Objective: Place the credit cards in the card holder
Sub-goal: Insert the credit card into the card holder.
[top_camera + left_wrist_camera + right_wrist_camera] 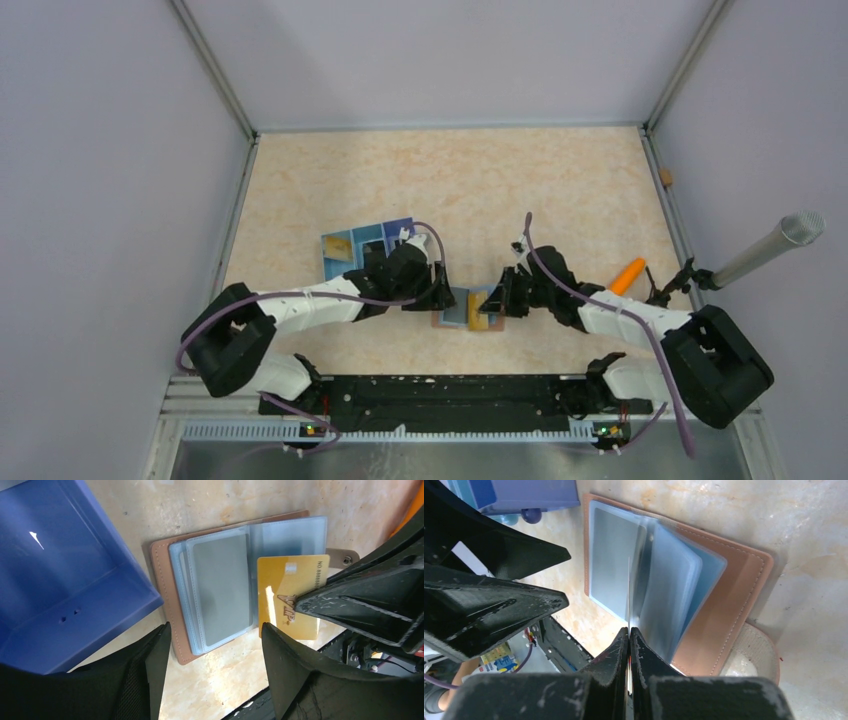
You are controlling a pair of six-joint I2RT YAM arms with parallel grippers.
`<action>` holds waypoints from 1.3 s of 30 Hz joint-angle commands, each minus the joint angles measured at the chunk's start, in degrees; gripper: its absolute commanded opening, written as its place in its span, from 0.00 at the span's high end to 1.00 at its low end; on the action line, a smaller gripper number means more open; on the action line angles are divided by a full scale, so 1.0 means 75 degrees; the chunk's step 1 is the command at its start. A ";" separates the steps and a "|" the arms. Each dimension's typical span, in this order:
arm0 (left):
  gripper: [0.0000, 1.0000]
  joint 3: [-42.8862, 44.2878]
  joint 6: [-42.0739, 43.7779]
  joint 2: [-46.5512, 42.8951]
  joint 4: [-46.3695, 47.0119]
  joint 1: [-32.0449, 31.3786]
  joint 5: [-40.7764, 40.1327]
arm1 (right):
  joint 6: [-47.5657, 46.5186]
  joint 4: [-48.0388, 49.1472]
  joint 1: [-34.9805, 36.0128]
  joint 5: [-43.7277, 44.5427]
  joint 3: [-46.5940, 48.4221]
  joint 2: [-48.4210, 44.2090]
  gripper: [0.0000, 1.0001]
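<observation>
Right pincer [629, 632] clamped shut on gold card [287, 587] (seen edge-on in its own wrist view). Card is held over the open card holder [162, 580], on the half nearer the right arm. Left pincer [215, 630] open, straddling the other half, gripping nothing. Holder lies flat on bench [200, 505], blue box [60, 580] just beside.

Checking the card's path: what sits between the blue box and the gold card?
The open brown card holder lies between the blue box and the gold card, seen in the left wrist view.
</observation>
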 commanded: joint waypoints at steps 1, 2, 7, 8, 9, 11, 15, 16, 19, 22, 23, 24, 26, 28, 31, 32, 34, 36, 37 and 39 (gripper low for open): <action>0.29 -0.0029 -0.0180 0.0378 -0.0042 0.0046 -0.0080 | 0.0107 0.0458 -0.0082 -0.0065 -0.0051 0.0203 1.00; 0.30 -0.0031 -0.0185 0.0397 -0.0046 0.0046 -0.0072 | 0.0126 0.0496 -0.0083 -0.0073 -0.0053 0.0244 1.00; 0.33 -0.0034 -0.0093 0.0392 -0.0177 0.0042 -0.0210 | 0.0242 0.0711 -0.0083 -0.0150 -0.0077 0.0457 1.00; 0.34 -0.0018 -0.0071 0.0428 -0.0230 0.0043 -0.0239 | 0.0279 0.0783 -0.0077 -0.0181 -0.0088 0.0526 1.00; 0.35 -0.0011 -0.0041 0.0437 -0.0270 0.0046 -0.0238 | 0.0328 0.0854 -0.0082 -0.0231 -0.0109 0.0568 1.00; 0.35 -0.0001 0.0032 0.0448 -0.0330 0.0023 -0.0268 | 0.0431 0.0942 -0.0083 -0.0283 -0.0136 0.0669 1.00; 0.34 0.0096 0.0189 0.0475 -0.0554 -0.0002 -0.0428 | 0.0506 0.0728 -0.0095 -0.0063 -0.0093 0.0938 1.00; 0.34 0.0118 0.0224 0.0519 -0.0606 -0.0001 -0.0429 | 0.0539 0.0700 -0.0095 -0.0027 -0.0098 0.1045 1.00; 0.34 0.0178 0.0267 0.0663 -0.0666 -0.0030 -0.0419 | 0.0664 0.0710 -0.0095 0.0104 -0.0148 0.1246 1.00; 0.34 0.0210 0.0307 0.0809 -0.0686 -0.0077 -0.0429 | 0.0734 0.0773 -0.0095 0.0224 -0.0184 0.1377 1.00; 0.35 0.0226 0.0322 0.0846 -0.0692 -0.0088 -0.0429 | 0.0755 0.0773 -0.0095 0.0265 -0.0198 0.1406 1.00; 0.35 0.0256 0.0348 0.0886 -0.0707 -0.0108 -0.0427 | 0.0769 0.0757 -0.0095 0.0335 -0.0194 0.1415 1.00; 0.37 0.0321 0.0398 0.0981 -0.0792 -0.0156 -0.0670 | 0.0790 0.0684 -0.0094 0.0504 -0.0199 0.1410 1.00; 0.39 0.0419 0.0422 0.1082 -0.0933 -0.0212 -0.0810 | 0.0829 0.0706 -0.0095 0.0620 -0.0208 0.1418 1.00; 0.40 0.0490 0.0451 0.1141 -0.1075 -0.0328 -0.1027 | 0.0932 0.0904 -0.0095 0.0696 -0.0222 0.1493 1.00; 0.40 0.0493 0.0463 0.1125 -0.1079 -0.0354 -0.1081 | 0.0972 0.0993 -0.0095 0.0713 -0.0219 0.1528 1.00; 0.40 0.0499 0.0469 0.1078 -0.1063 -0.0407 -0.1109 | 0.1037 0.1118 -0.0095 0.0770 -0.0185 0.1607 1.00; 0.40 0.0509 0.0435 0.1075 -0.1090 -0.0422 -0.1126 | 0.1043 0.1205 -0.0095 0.0786 -0.0115 0.1715 1.00; 0.40 0.0504 0.0400 0.1081 -0.1110 -0.0423 -0.1146 | 0.1029 0.1216 -0.0094 0.0801 -0.0074 0.1767 1.00; 0.40 0.0470 0.0321 0.1091 -0.1159 -0.0440 -0.1203 | 0.1019 0.1262 -0.0092 0.0833 -0.0020 0.1853 1.00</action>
